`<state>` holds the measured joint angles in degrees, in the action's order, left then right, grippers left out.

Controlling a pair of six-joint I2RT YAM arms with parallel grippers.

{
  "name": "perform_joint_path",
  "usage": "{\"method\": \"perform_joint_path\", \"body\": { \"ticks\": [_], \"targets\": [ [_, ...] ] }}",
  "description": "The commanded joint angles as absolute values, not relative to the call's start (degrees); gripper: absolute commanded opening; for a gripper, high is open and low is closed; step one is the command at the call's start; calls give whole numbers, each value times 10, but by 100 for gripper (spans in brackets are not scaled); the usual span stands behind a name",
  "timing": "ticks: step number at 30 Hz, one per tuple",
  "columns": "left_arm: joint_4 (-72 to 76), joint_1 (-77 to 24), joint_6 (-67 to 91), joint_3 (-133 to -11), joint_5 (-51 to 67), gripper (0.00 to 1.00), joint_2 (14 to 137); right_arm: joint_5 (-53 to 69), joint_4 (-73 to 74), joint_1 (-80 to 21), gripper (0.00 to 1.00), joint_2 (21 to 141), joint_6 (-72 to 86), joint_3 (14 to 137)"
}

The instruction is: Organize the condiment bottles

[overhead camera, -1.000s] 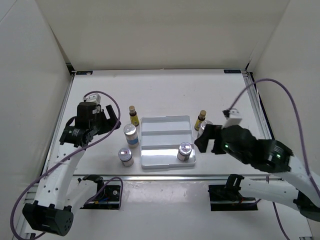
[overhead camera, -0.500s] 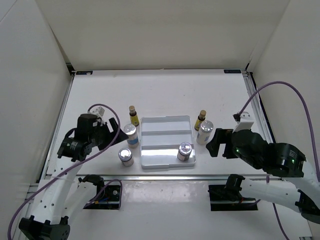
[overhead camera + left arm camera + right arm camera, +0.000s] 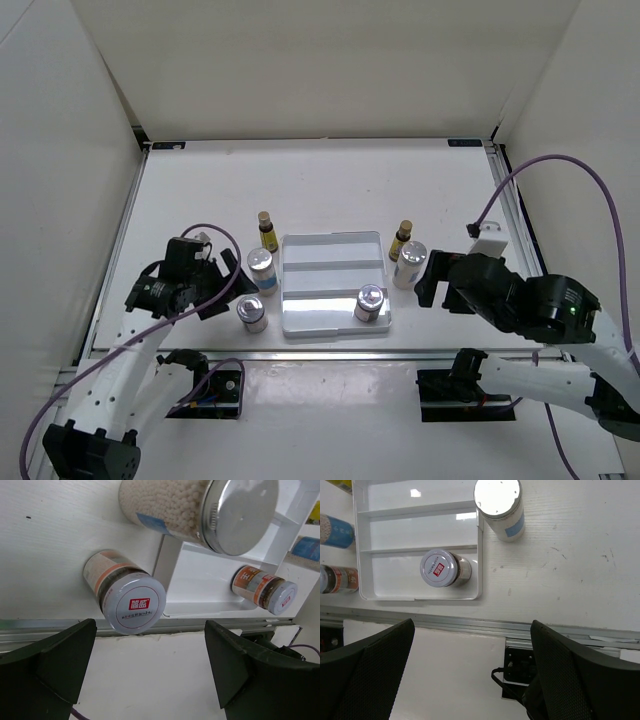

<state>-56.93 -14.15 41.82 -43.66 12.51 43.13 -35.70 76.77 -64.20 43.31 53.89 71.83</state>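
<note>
Four stout white bottles and two slim brown ones stand upright on the white tabletop (image 3: 330, 190), all but one outside the shallow white tray (image 3: 320, 250).

The tray bottle (image 3: 370, 302) sits in the nearest of the three compartments, toward its right end. It has a red-orange label and a pale cap with a small red square on top.

Just left of the tray stands the left blue bottle (image 3: 261, 268). It has a shiny silver cap, and its clear wall shows white granules above a blue label. Nearer the arms and apart from it is the left red bottle (image 3: 252, 313), which has an orange-red band, dark contents and a cap like the tray bottle's.

Just right of the tray stands the right blue bottle (image 3: 410, 263), silver-capped with a blue patch on its side.

The left brown bottle (image 3: 267, 230) and the right brown bottle (image 3: 402, 238) stand beyond the far corners of the tray. They are too small to read, though their labels look yellow and their caps tan.

The left tool (image 3: 218, 288) is just left of the left red bottle with its jaws spread wide and nothing gripped. The right tool (image 3: 437, 280) is just right of the right blue bottle, also fully spread and holding nothing.
</note>
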Motion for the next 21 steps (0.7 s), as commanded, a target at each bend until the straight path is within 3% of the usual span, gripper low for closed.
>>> {"method": "perform_joint_path", "body": {
  "ticks": [1,7,13,21],
  "targets": [
    [-574,-144,425,-448,113,100,449,-362,806,-643,100,455,544,726],
    [-579,-144,438,-459,76,100,413,-362,817,-643,100,467,558,726],
    [-598,-153,387,-489,126,100,506,-345,785,-643,100,454,541,706],
    [-623,-173,393,-523,16,100,454,-357,826,-643,100,454,599,695]
  ]
}}
